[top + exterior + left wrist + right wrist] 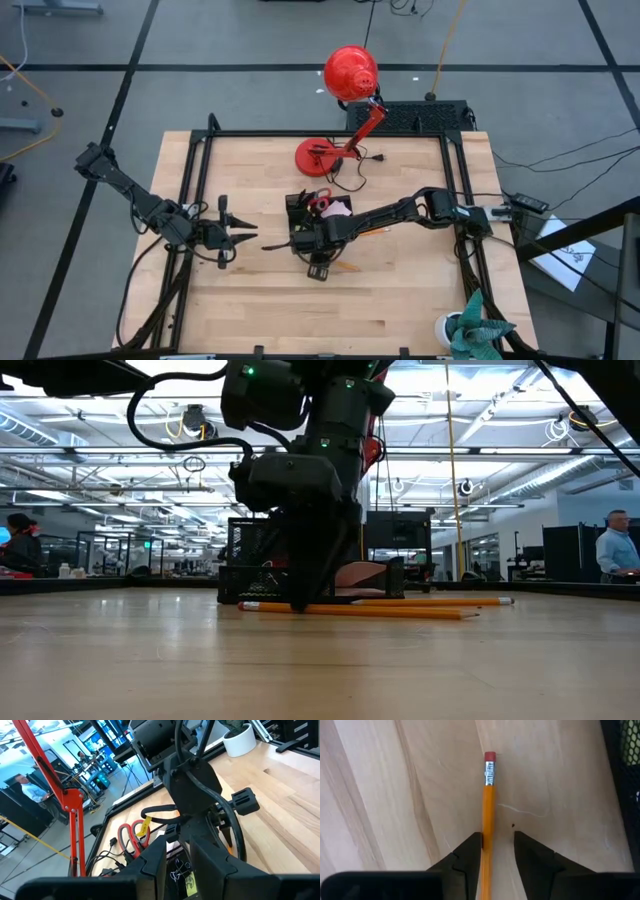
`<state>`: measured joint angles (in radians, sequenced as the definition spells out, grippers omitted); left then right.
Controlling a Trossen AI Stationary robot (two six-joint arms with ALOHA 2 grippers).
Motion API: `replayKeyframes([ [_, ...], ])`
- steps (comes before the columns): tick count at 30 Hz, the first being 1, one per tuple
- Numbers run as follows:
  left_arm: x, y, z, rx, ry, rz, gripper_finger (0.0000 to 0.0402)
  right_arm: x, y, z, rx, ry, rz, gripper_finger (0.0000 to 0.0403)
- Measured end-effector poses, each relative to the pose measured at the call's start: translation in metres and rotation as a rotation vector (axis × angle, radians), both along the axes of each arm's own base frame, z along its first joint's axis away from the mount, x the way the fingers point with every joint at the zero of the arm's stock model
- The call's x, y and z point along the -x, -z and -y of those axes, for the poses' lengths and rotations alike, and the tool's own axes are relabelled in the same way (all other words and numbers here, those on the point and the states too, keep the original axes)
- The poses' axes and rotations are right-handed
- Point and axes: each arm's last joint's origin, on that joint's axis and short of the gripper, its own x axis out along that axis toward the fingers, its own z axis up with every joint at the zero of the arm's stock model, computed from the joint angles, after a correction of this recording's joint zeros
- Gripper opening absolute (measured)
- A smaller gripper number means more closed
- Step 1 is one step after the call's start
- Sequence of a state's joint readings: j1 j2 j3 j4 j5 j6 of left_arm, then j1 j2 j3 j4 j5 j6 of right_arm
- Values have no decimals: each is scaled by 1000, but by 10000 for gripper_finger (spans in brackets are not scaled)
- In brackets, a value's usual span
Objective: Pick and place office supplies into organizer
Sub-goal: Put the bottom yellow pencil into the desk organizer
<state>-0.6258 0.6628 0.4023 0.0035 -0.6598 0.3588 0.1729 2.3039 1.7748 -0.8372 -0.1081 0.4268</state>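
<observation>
An orange pencil lies flat on the wooden table just near of the black organizer; it also shows in the low view. My right gripper points down over it, open, with one finger on each side of the shaft a little back from the eraser end. A second pencil lies behind it. The organizer holds red-handled scissors, a pink pad, black clips and a yellow piece. My left gripper waits open, left of the organizer. My right gripper straddles the pencil's shaft from above, its fingers lying on both sides of it. The shaft lies close against one finger and clear of the other. I cannot tell whether that finger touches it. The pencil rests flat on the table.
A red desk lamp stands at the table's far side, its round base and cord behind the organizer. A white pot with a green plant stands at the near right corner. Black frame rails run along the table's edges.
</observation>
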Motion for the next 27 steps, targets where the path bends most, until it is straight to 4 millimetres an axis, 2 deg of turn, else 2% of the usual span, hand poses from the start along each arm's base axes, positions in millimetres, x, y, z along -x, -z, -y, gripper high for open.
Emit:
replayKeyframes([
  [8, 0, 0, 0, -1, 0, -1, 93, -1, 24, -3, -49, -4, -56, 131],
  [27, 0, 0, 0, -4, 4, -1, 93, 3, 26, -3, 10, 24, -95, 128],
])
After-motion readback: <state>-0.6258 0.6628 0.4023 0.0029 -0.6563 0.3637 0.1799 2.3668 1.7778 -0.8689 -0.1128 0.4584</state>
